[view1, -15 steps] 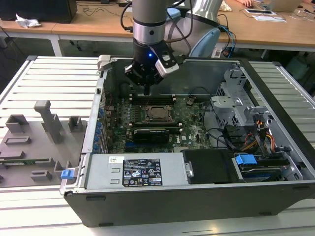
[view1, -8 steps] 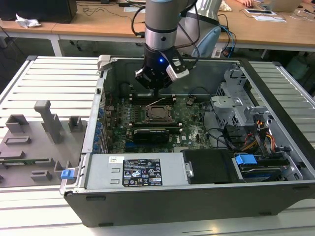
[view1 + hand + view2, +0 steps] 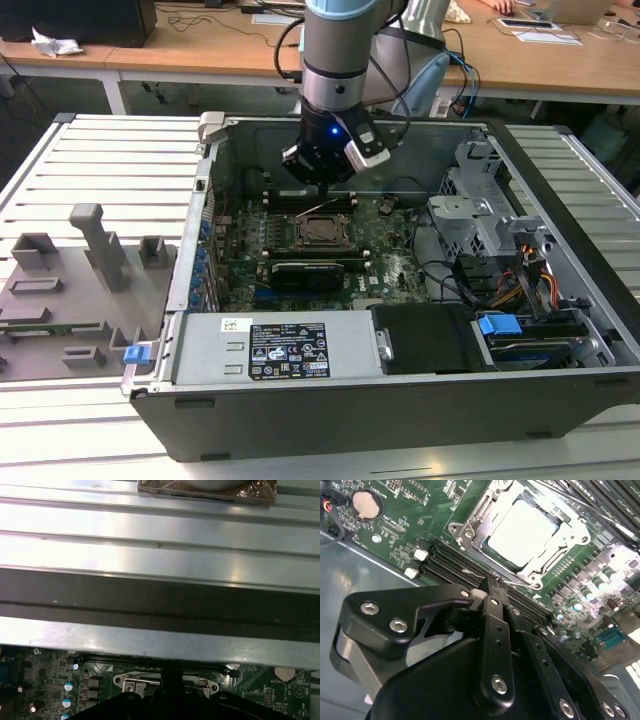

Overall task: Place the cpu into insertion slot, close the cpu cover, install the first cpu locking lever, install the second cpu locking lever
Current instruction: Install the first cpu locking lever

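Observation:
The cpu [image 3: 522,532], a pale silvery square, lies in the insertion slot [image 3: 459,530] on the green board. The cpu cover [image 3: 571,526], a thin metal frame, lies flat around it. In the exterior view the insertion slot [image 3: 322,231] sits mid-board, and my gripper [image 3: 318,185] hangs just behind and above it. In the second wrist view my gripper [image 3: 492,586] has its black fingers together, the tips beside a thin metal locking lever [image 3: 517,583] at the socket's edge. I cannot tell whether they touch it. The first wrist view shows the socket's rim [image 3: 125,680] past the gripper's dark body.
The board lies inside an open computer case [image 3: 200,260] with metal walls on all sides. Black memory slots [image 3: 445,560] run beside the socket. A drive cage [image 3: 480,215] and cables fill the exterior view's right. A grey fixture tray [image 3: 70,290] lies outside on the left.

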`<state>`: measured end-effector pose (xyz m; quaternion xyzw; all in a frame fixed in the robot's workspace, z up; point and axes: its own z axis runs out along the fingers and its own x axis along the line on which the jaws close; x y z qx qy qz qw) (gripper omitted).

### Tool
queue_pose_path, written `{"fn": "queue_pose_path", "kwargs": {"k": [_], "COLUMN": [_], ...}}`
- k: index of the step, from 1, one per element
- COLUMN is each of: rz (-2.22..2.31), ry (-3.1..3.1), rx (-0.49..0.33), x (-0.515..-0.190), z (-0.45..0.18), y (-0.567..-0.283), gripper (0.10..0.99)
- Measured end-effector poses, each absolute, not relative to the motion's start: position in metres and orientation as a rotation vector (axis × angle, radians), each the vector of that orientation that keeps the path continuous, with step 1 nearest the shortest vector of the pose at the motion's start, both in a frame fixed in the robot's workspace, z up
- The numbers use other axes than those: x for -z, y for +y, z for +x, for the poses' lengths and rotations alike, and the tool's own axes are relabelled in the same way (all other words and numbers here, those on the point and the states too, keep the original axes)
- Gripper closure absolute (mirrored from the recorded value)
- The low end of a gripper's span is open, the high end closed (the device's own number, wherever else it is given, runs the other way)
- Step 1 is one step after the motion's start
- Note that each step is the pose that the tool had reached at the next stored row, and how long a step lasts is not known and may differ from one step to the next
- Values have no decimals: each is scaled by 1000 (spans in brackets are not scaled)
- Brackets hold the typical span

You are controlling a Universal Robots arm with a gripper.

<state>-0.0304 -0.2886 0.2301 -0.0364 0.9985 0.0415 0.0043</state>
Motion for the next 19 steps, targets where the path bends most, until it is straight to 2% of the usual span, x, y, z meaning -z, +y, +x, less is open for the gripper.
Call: {"fn": "queue_pose_path", "kwargs": {"k": [19], "rz": [-114], "ry": [3129], "rx": [-126], "x": [-211], "z": [-19], "y": [-284], "gripper": [980]}}
